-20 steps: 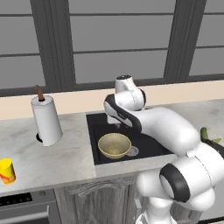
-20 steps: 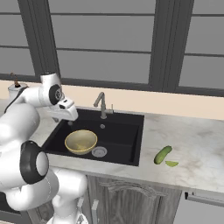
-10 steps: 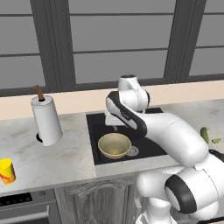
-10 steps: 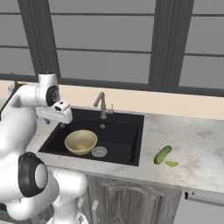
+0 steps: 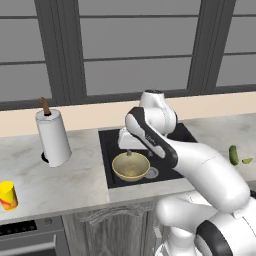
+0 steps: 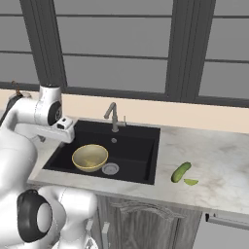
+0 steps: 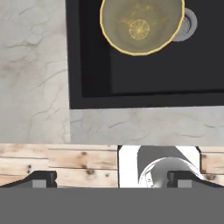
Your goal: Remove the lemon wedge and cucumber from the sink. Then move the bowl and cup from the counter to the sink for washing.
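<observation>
**Bowl is in the sink; your arm has drawn back toward the sink's front**

Over the last second your arm has drawn back from above the back left part of the sink [image 6: 146,146] toward its front. In the right base view the gripper [image 6: 62,132] now hangs over the sink's left rim, where a second ago it sat further back. The bowl [image 6: 90,157] has not moved; it rests upright on the sink floor, just beside the round drain [image 6: 110,168]. Your fingers are spread wide and hold nothing. In the hand view the two dark tips sit far apart at the bottom, with bare counter [image 7: 35,78] and the sink's corner below them.

What this means for you: the bowl is delivered, and the cucumber [image 6: 180,172] and lemon wedge [image 6: 190,182] already lie on the counter to the right of the sink, close together. The yellow cup [image 5: 7,195] is what remains. It stands on the counter far to the left, well apart from the gripper.

Room to move: the counter between the sink and the cup is mostly open stone. The paper towel roll [image 5: 52,137] stands upright toward the back of that stretch, so keep to the front as you cross. The cup sits near the front edge of the counter and at the left border of the left base view, so how it stands is hard to judge there. The faucet [image 6: 113,115] rises behind the sink, away from your path.
</observation>
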Motion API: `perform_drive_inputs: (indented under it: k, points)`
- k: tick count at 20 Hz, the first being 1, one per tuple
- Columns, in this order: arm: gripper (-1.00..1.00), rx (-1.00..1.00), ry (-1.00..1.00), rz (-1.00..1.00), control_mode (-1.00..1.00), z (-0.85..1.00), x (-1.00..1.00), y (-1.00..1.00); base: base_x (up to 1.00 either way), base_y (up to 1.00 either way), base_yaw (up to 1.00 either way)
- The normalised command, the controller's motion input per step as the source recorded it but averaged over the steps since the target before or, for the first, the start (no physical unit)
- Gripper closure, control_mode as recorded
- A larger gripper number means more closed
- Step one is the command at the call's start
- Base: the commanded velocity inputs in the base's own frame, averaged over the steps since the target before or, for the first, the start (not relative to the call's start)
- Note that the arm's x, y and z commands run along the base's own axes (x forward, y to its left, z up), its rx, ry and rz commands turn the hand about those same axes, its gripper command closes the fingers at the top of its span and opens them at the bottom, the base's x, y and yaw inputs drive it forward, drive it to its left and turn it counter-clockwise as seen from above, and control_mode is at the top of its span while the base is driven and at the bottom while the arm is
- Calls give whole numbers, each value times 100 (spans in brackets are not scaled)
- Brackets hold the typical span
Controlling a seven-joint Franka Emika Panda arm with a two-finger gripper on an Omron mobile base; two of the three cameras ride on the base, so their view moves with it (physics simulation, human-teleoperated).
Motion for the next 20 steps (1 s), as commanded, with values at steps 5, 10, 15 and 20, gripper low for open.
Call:
perform_drive_inputs:
  k: [5,10,15,20]
  points:
    - [-100,0,-1,12,-100,10,-30,24,0,0,0]
    - [-100,0,0,10,-100,3,-16,33,0,0,0]
    - [-100,0,-3,5,-100,0,-9,36,0,0,0]
    - [-100,1,-7,0,-100,0,-8,35,0,0,0]
